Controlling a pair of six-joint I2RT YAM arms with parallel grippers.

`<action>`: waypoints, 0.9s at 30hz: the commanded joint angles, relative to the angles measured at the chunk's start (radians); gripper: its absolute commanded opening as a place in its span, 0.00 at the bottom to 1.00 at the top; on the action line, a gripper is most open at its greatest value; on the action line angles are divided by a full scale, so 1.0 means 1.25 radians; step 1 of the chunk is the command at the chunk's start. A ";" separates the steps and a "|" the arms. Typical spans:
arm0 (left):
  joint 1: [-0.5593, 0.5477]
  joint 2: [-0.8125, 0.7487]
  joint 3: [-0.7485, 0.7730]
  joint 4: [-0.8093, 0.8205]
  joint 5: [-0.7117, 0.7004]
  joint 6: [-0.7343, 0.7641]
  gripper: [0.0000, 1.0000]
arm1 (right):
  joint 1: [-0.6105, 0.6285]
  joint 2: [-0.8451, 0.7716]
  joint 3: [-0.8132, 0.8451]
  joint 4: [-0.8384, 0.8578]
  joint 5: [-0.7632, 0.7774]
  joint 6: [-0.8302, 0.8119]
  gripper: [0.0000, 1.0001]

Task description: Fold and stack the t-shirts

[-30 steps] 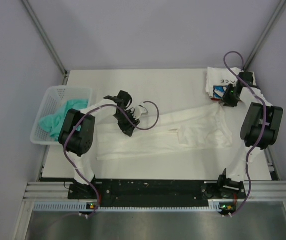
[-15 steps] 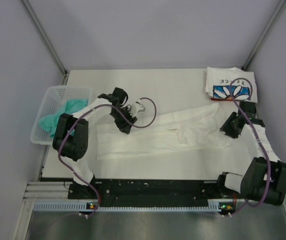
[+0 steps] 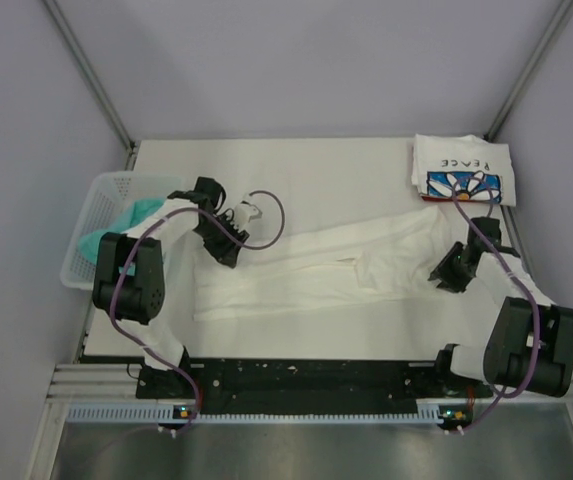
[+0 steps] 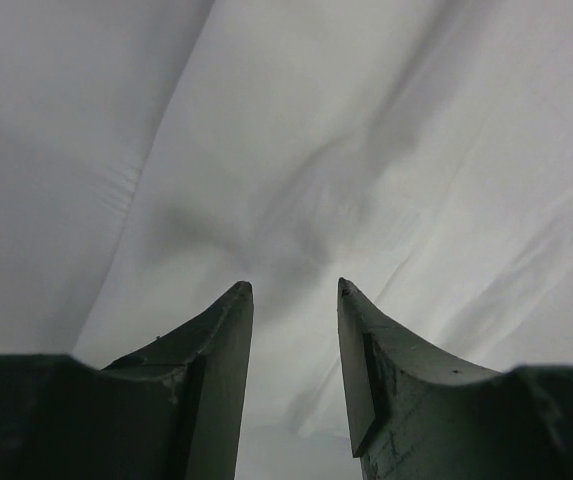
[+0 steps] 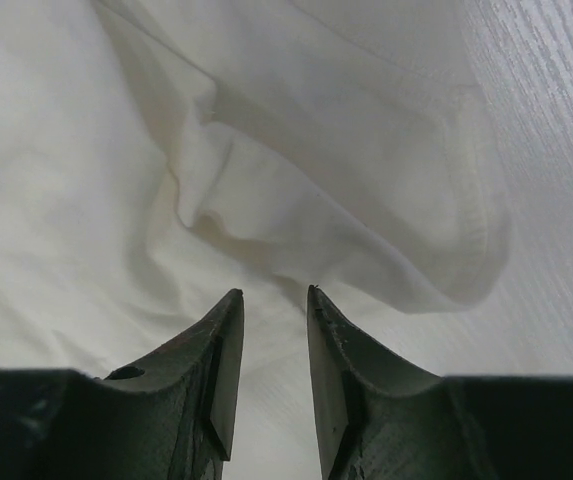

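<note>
The large white t-shirt (image 3: 306, 272) lies in a long folded strip across the table; its print is hidden. My left gripper (image 3: 226, 252) is open and empty just above the strip's left end; in the left wrist view (image 4: 291, 290) plain white cloth (image 4: 366, 150) lies under it. My right gripper (image 3: 440, 278) is open and empty at the strip's right end, and in the right wrist view (image 5: 273, 293) it faces a bunched hem (image 5: 386, 240). The folded "PEACE" daisy t-shirt (image 3: 463, 168) lies at the back right. The teal t-shirt (image 3: 124, 226) sits in the basket.
A white plastic mesh basket (image 3: 94, 200) stands at the table's left edge. Purple cables loop off both wrists. Grey walls and metal frame posts enclose the table; the arm bases sit on a black rail at the near edge.
My right arm swung from the PEACE t-shirt at the back right down to the white t-shirt's right end. My left gripper moved left along the strip to its left end.
</note>
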 commanded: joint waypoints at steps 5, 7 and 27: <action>0.051 0.004 -0.025 0.006 -0.005 0.018 0.44 | 0.004 0.032 -0.024 0.029 -0.001 0.017 0.31; 0.052 0.011 -0.029 0.005 -0.009 0.018 0.44 | 0.004 0.034 -0.026 0.029 -0.012 0.022 0.26; 0.054 0.079 -0.057 0.012 -0.060 0.049 0.40 | -0.068 -0.150 -0.099 -0.079 0.161 0.235 0.00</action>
